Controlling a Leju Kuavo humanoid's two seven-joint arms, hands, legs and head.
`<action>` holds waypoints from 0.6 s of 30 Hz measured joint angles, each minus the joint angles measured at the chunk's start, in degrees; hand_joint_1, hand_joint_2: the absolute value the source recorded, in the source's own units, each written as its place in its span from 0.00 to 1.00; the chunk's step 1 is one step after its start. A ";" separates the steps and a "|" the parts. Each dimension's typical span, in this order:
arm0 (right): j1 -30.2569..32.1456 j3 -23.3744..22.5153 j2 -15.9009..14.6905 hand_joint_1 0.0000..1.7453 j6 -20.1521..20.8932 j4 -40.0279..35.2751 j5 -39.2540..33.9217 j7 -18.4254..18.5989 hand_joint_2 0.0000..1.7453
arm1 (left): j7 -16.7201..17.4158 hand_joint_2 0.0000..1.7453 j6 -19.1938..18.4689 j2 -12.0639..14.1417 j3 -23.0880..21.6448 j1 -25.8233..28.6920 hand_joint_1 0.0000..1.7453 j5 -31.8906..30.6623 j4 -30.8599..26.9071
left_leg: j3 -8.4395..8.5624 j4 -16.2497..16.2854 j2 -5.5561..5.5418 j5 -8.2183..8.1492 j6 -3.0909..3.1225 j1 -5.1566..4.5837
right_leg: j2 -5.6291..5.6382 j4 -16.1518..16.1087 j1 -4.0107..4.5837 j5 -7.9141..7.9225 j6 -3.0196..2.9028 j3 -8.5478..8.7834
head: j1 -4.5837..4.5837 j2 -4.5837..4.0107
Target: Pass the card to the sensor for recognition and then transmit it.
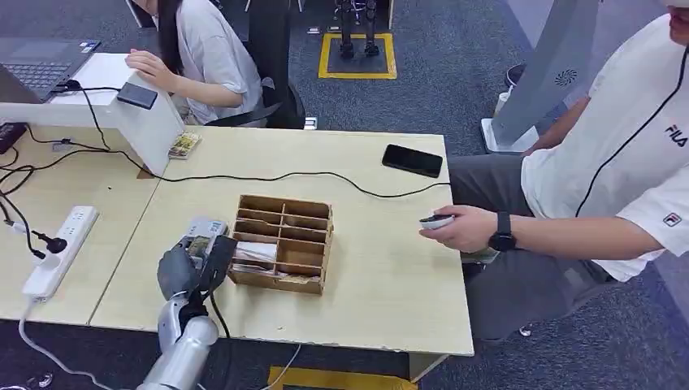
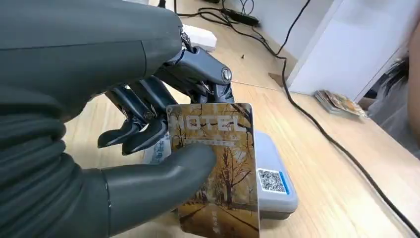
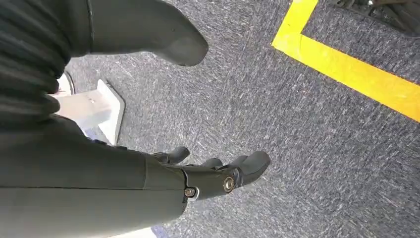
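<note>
On the desk, left of the box: the left hand (image 1: 193, 262) is seen at the near-left part of the desk (image 1: 382, 276), just beside the wooden compartment box (image 1: 284, 242).
Left hand state: the card (image 2: 215, 163) is held between the thick thumb and the darker fingers (image 2: 133, 131); the word HOTEL and a picture of autumn trees are shown on its face.
Card position: the card is held upright just over the sensor (image 2: 275, 181), a flat grey-white pad with a small code sticker; whether the two touch cannot be told.
Right hand state: the right hand (image 3: 218, 173) hangs above the grey carpet beside a yellow floor line, fingers loosely apart, nothing held.
Done so far: the card is judged to be already picked up and brought to the sensor, so the presenting step appears to be under way.
Recognition: no light or signal is visible on the sensor, so it cannot be told whether the card has been read.
Left to do: the handing over is judged not yet begun, since the card is well apart from anyone.
Likely receiver: a person's hand (image 1: 455, 229), holding a small object, rests at the right edge of the desk, well apart from the card.
Other things: a black phone (image 1: 412, 160), a white power strip (image 1: 58, 250) and a black cable (image 1: 268, 175) lie on the desk.
</note>
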 joint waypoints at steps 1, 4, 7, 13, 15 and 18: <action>0.00 0.00 0.00 0.00 0.00 0.00 0.00 0.00 1.00 | 0.05 1.00 0.02 0.02 0.00 0.00 1.00 -0.02 0.22 | 0.00 0.00 0.00 0.00 0.00 0.00 | 0.00 0.00 0.00 0.00 0.00 0.00 | 0.00 0.00; 0.00 0.00 0.02 0.00 0.02 0.00 0.00 0.00 1.00 | 0.05 1.00 0.04 0.07 0.00 0.00 1.00 -0.05 0.50 | 0.00 0.00 0.00 0.00 0.00 0.00 | 0.00 0.00 0.00 0.00 0.00 0.00 | -0.02 0.00; 0.00 0.00 0.02 0.00 0.02 0.00 0.00 0.00 1.00 | 0.05 1.00 0.04 0.07 0.00 0.00 1.00 -0.05 0.50 | 0.00 0.00 0.00 0.00 0.00 0.00 | 0.00 0.00 0.00 0.00 0.00 0.00 | -0.02 0.00; 0.01 0.00 0.00 0.00 0.13 0.00 0.00 0.07 1.00 | 0.05 1.00 0.46 0.35 0.00 -0.29 1.00 -0.20 1.62 | 0.00 0.00 0.00 0.00 0.00 0.00 | 0.00 0.00 0.00 0.00 0.00 0.00 | -0.02 0.00; 0.00 0.00 0.13 0.00 0.09 0.00 0.11 0.07 1.00 | 0.07 1.00 0.37 0.59 0.00 -0.80 1.00 -0.29 2.28 | 0.00 0.00 0.00 0.01 0.00 0.00 | -0.01 0.00 0.00 0.00 0.00 0.00 | -0.02 0.00; 0.01 0.00 0.31 0.00 0.04 0.00 0.09 0.07 1.00 | -0.92 1.00 -1.38 0.57 0.00 -1.03 1.00 2.01 2.28 | 0.00 0.00 0.00 0.01 0.01 0.00 | -0.01 0.00 0.00 0.00 0.00 0.01 | -0.02 0.00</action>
